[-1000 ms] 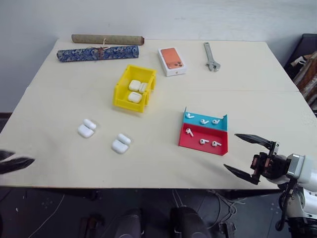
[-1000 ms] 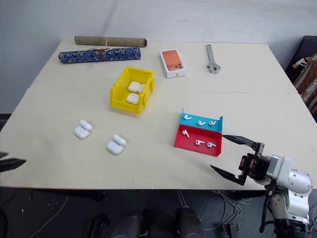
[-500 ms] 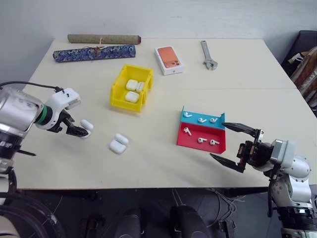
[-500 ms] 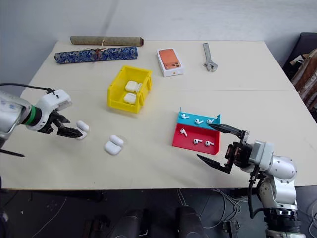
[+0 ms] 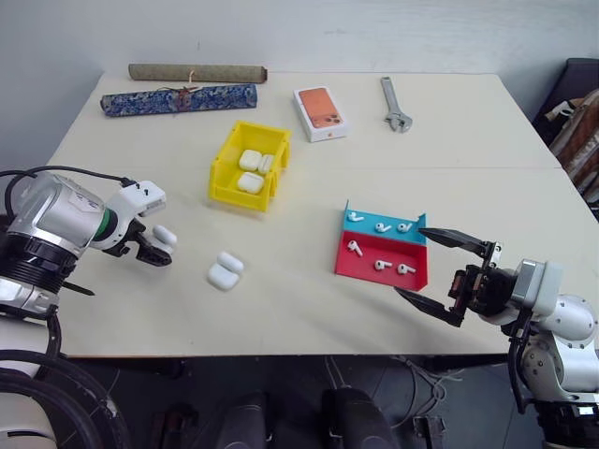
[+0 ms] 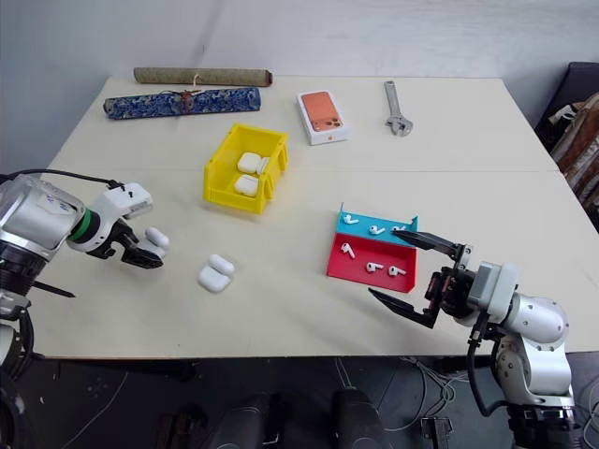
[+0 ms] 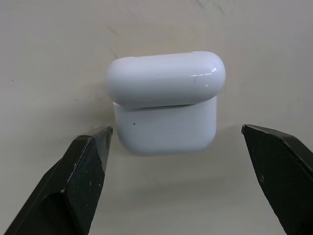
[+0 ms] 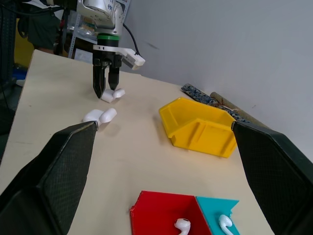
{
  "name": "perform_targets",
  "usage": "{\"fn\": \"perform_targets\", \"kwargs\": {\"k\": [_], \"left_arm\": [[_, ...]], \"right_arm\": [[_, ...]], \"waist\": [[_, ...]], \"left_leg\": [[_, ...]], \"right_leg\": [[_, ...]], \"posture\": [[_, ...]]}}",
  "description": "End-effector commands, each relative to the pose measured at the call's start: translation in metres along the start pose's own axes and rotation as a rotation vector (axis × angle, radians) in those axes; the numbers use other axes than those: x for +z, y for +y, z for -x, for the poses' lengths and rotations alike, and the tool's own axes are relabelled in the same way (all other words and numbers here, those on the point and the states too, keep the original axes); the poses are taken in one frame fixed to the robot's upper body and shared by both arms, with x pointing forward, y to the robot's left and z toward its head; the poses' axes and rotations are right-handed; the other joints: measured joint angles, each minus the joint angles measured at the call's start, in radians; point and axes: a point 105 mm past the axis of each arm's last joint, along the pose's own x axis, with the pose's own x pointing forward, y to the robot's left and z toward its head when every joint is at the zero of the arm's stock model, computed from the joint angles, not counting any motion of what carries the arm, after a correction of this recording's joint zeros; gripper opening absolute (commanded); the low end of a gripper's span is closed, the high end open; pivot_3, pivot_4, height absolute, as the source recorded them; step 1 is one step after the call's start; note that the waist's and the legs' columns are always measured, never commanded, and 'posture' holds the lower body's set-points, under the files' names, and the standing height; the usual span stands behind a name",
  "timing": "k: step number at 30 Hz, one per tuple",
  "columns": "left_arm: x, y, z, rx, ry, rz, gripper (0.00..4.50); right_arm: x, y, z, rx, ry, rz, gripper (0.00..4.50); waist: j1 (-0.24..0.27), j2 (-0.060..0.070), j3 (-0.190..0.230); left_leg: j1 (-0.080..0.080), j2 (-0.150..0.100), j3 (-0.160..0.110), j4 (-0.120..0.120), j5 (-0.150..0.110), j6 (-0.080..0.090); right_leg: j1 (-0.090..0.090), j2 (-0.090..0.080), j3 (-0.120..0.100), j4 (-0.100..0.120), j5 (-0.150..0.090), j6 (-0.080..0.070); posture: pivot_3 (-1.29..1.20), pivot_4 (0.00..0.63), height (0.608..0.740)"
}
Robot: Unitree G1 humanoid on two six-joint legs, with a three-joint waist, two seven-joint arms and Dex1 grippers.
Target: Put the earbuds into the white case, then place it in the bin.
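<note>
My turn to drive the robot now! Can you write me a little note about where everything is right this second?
Left gripper: open, straddling an open glossy white earbud case on the cream table, not gripping.
Right gripper: open, empty, hovering beside the low red and blue tray.
Tiny white stemmed earbuds lie in that tray.
Second open case lies nearby.
Bright yellow plastic bin already holds cases.
Done: nothing for this case.
Left: load earbuds, close, bin it.

White case [image 7: 164, 103] lies left of centre, lid hinged open, empty. Six earbuds [image 5: 379, 245] sit in a tray, right of centre. Yellow bin [image 5: 249, 166] upper centre-left, holding closed cases.
</note>
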Motion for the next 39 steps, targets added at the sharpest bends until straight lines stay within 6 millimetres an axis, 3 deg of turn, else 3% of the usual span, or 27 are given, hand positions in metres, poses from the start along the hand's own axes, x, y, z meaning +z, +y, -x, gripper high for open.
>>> {"fn": "perform_targets", "kwargs": {"k": [1, 12, 19, 22, 25, 27, 29, 30, 33, 39], "left_arm": [[0.003, -0.001, 0.002, 0.023, -0.017, 0.001, 4.49], [-0.002, -0.001, -0.008, 0.074, 0.017, -0.005, 4.49], [-0.018, -0.002, -0.012, 0.065, 0.029, 0.052, 2.77], [-0.005, 0.003, -0.004, 0.054, -0.15, 0.082, 2.77], [0.019, 0.005, 0.018, 0.039, -0.424, 0.023, 2.77], [0.038, -0.021, 0.047, -0.135, -0.724, -0.157, 2.77], [0.037, -0.052, 0.077, -0.278, -0.97, -0.378, 2.77], [0.034, -0.06, 0.084, -0.314, -1.033, -0.391, 2.77], [0.024, -0.093, 0.089, -0.46, -1.106, -0.429, 2.77], [0.047, -0.176, 0.088, -0.671, -1.447, -0.467, 2.77]], "right_arm": [[0.004, -0.003, 0.006, -0.005, -0.009, 0.033, 4.5], [0.009, -0.003, -0.001, -0.007, -0.017, 0.042, 4.5], [0.015, -0.005, -0.007, -0.021, -0.009, 0.051, 4.5], [0.014, -0.004, -0.004, -0.029, 0.003, 0.046, 4.5], [0.011, -0.005, 0.003, -0.039, 0.032, 0.042, 4.5], [0.007, -0.006, 0.01, -0.041, 0.074, 0.027, 4.5], [0.006, -0.008, 0.017, -0.045, 0.111, 0.012, 4.5], [0.004, -0.008, 0.023, -0.044, 0.144, -0.002, 4.5], [0.0, -0.006, 0.046, -0.061, 0.271, -0.044, 4.5], [-0.006, -0.005, 0.121, -0.193, 0.651, -0.044, 4.5]], "waist": [[0.0, 0.0, 0.0], [0.0, 0.0, 0.0], [-0.001, 0.0, 0.0], [-0.004, 0.001, -0.001], [-0.001, 0.0, 0.0], [0.0, 0.0, 0.0], [-0.001, 0.0, 0.0], [-0.001, 0.0, 0.0], [0.005, 0.001, -0.001], [0.032, 0.002, -0.002]], "left_leg": [[0.0, 0.0, 0.0, 0.0, 0.0, 0.0], [0.0, 0.0, 0.0, 0.002, 0.0, 0.0], [0.002, 0.0, 0.0, 0.003, 0.001, -0.001], [0.002, 0.0, 0.0, 0.002, 0.001, -0.001], [0.002, 0.0, -0.001, 0.003, 0.001, -0.001], [0.0, 0.0, -0.002, 0.004, 0.001, 0.0], [-0.001, 0.0, -0.002, 0.005, 0.0, 0.0], [-0.001, 0.0, -0.002, 0.005, -0.001, 0.0], [-0.001, 0.0, -0.003, 0.007, -0.003, 0.001], [0.0, -0.001, -0.003, 0.009, -0.005, 0.005]], "right_leg": [[0.0, 0.0, 0.0, 0.0, 0.0, 0.0], [0.0, 0.0, 0.0, 0.0, 0.0, 0.0], [0.001, 0.0, 0.0, 0.001, 0.0, 0.0], [0.001, 0.0, 0.001, 0.002, 0.0, 0.0], [0.0, 0.0, 0.0, 0.002, 0.0, 0.0], [0.0, -0.001, -0.001, 0.001, 0.0, 0.0], [0.001, -0.002, -0.002, 0.0, 0.0, 0.0], [0.001, -0.002, -0.002, 0.0, 0.0, 0.0], [0.003, -0.002, -0.003, -0.002, 0.0, 0.0], [0.008, -0.002, -0.002, -0.007, 0.002, 0.003]], "posture": [[0.0, 0.15, 0.74], [0.0, 0.15, 0.74], [0.0, 0.15, 0.74], [0.0, 0.15, 0.74], [0.0, 0.15, 0.74], [0.0, 0.15, 0.74], [0.0, 0.15, 0.74], [0.0, 0.15, 0.74], [0.0, 0.15, 0.74], [0.0, 0.15, 0.74]]}}
